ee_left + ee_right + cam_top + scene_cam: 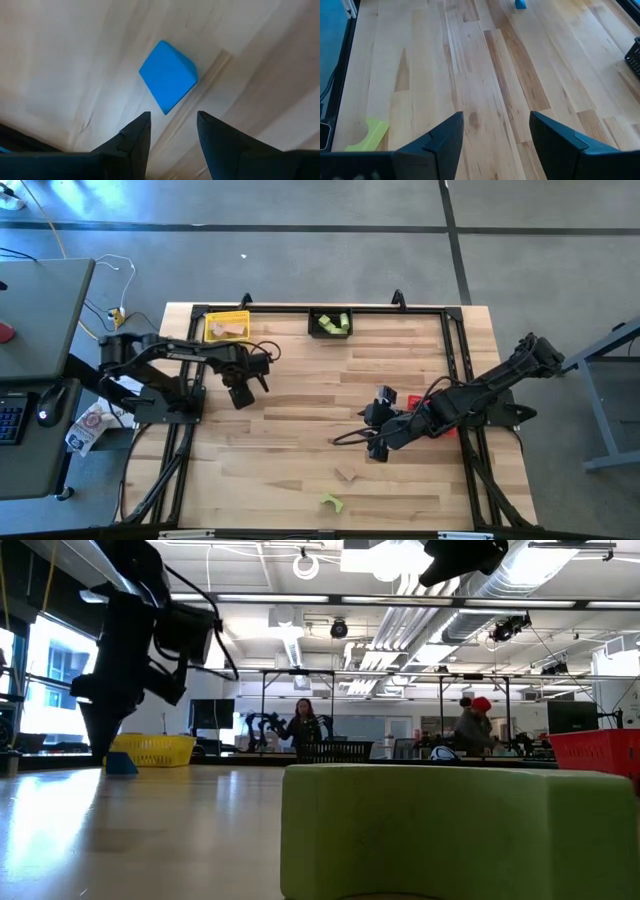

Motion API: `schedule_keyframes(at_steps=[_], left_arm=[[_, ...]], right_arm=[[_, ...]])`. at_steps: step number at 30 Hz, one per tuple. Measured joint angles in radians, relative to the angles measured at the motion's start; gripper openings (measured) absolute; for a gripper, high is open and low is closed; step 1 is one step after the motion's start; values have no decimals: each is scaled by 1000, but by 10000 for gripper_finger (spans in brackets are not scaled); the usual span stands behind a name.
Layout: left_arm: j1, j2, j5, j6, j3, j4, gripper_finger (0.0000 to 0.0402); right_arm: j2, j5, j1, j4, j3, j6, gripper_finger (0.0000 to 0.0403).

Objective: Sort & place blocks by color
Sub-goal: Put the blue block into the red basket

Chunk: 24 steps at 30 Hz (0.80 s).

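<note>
A blue block (168, 75) lies on the wooden table just ahead of my open left gripper (172, 125), whose fingers point down at it without touching. In the low view the blue block (120, 763) sits right below that gripper (100, 740); in the high view my left gripper (240, 395) hides it. My right gripper (375, 442) is open over the table's right middle and holds nothing. A light green arch block (331, 502) and a tan block (346, 474) lie near the near edge. The green arch block (367, 136) also shows past my right gripper (495, 135).
A yellow bin (227, 327) with tan blocks and a black bin (330, 323) with green blocks stand at the far edge. A red bin (412, 400) is partly under the right arm. A black frame (455, 360) runs around the table. People stand in the room beyond.
</note>
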<state>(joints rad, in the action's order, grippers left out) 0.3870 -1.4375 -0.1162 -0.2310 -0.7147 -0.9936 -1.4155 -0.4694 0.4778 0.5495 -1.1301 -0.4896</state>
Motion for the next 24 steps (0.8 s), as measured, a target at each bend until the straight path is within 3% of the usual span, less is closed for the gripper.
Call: schedule_keyframes(at_steps=[7, 24], left_arm=[[-13, -109, -13, -1, -7, 0, 145], [-34, -176, -88, 79, -67, 21, 145]], right_arm=[[0, 0, 0, 0, 0, 0, 213], [0, 0, 0, 8, 0, 1, 213]])
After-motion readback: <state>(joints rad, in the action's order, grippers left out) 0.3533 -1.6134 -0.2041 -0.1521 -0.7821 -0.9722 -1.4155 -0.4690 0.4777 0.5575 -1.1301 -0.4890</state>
